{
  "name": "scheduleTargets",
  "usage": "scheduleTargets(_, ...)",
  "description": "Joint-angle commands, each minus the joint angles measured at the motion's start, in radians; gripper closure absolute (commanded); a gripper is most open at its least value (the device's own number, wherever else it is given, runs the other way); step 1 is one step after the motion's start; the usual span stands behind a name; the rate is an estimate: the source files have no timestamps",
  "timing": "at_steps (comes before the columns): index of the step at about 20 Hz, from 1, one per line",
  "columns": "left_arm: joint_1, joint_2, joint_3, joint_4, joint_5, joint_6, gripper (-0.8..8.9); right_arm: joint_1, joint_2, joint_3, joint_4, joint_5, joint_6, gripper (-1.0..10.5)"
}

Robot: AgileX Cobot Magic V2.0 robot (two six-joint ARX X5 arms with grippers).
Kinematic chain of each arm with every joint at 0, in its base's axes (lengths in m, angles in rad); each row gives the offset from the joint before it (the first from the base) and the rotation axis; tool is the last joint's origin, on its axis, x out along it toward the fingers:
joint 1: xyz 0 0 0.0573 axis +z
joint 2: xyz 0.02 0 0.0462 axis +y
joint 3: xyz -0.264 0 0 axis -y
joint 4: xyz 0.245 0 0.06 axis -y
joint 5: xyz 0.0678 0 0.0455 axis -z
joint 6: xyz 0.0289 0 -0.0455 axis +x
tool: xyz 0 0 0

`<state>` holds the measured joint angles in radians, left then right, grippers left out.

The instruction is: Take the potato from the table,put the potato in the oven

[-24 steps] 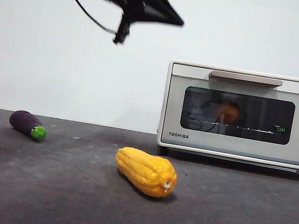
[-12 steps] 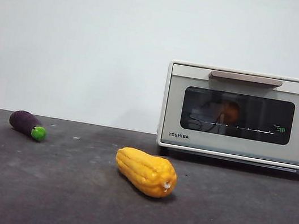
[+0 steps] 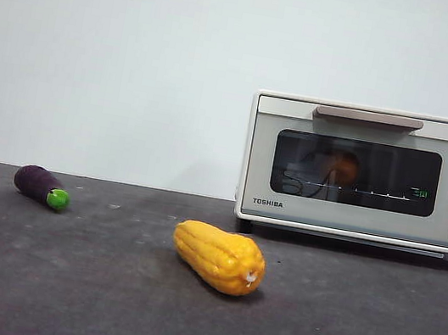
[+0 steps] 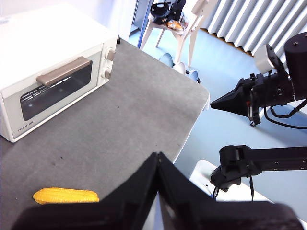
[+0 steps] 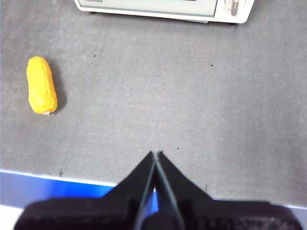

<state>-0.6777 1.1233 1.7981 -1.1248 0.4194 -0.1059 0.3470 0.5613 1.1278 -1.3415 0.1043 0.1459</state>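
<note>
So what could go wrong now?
Maybe two small things. The potato shows only dimly behind the dark glass of the oven, whose door is shut, so I cannot tell how steadily it sits inside. The yellow vegetable lies loose on the table in front of the oven; an arm coming down there might knock it and make it roll. Both the left tool and the right tool are shut and empty.
</note>
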Motion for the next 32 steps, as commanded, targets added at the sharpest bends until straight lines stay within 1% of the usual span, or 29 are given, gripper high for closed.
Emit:
scheduleTargets(1,-0.003,0.002,-0.001,0.003,-0.002,-0.003,8.18,0.001,0.000,0.003,0.005,0.001,0.008,9.5)
scheduleTargets(8,-0.002,0.065,-0.001,0.003,-0.002,-0.003,8.18,0.001,0.000,0.003,0.005,0.001,0.008,9.5)
scheduleTargets(9,-0.002,0.077,-0.001,0.004,-0.005,0.053,8.18,0.001,0.000,0.003,0.005,0.001,0.008,9.5)
scheduleTargets(11,0.017,0.089,-0.001,0.005,-0.064,0.272,8.18,0.001,0.000,0.003,0.005,0.001,0.008,9.5)
scheduleTargets(12,0.042,0.090,-0.001,0.014,-0.092,0.398,8.18,0.001,0.000,0.003,0.005,0.001,0.008,9.5)
scheduleTargets(13,0.069,0.090,-0.002,0.035,-0.096,0.482,8.18,0.001,0.000,0.003,0.005,0.001,0.008,9.5)
scheduleTargets(14,0.103,0.089,-0.002,0.080,-0.088,0.536,8.18,0.001,0.000,0.003,0.005,0.001,0.008,9.5)
scheduleTargets(16,0.180,0.081,-0.003,0.179,-0.002,0.539,8.18,0.001,0.000,0.003,0.005,0.001,0.008,9.5)
scheduleTargets(18,0.274,0.063,-0.003,0.213,0.084,0.547,8.17,0.001,0.000,0.003,0.005,0.001,0.008,9.5)
scheduleTargets(22,0.451,0.043,-0.005,0.253,0.075,0.571,8.17,0.001,0.002,0.003,0.005,0.001,0.008,9.5)
scheduleTargets(24,0.517,0.026,-0.013,0.280,0.079,0.583,8.18,0.001,0.002,0.003,0.005,0.001,0.008,9.5)
scheduleTargets(25,0.532,0.012,-0.028,0.314,0.079,0.583,8.18,0.001,0.002,0.003,0.005,0.001,0.008,9.5)
scheduleTargets(28,0.542,-0.080,-0.165,0.525,0.079,0.570,8.17,0.001,0.004,0.003,0.005,0.001,0.008,9.5)
scheduleTargets(30,0.547,-0.163,-0.314,0.688,0.078,0.529,8.18,0.001,0.005,0.003,0.005,0.001,0.008,9.5)
scheduleTargets(32,0.570,-0.249,-0.479,0.809,0.073,0.462,8.18,0.001,0.005,0.003,0.005,0.002,0.008,9.5)
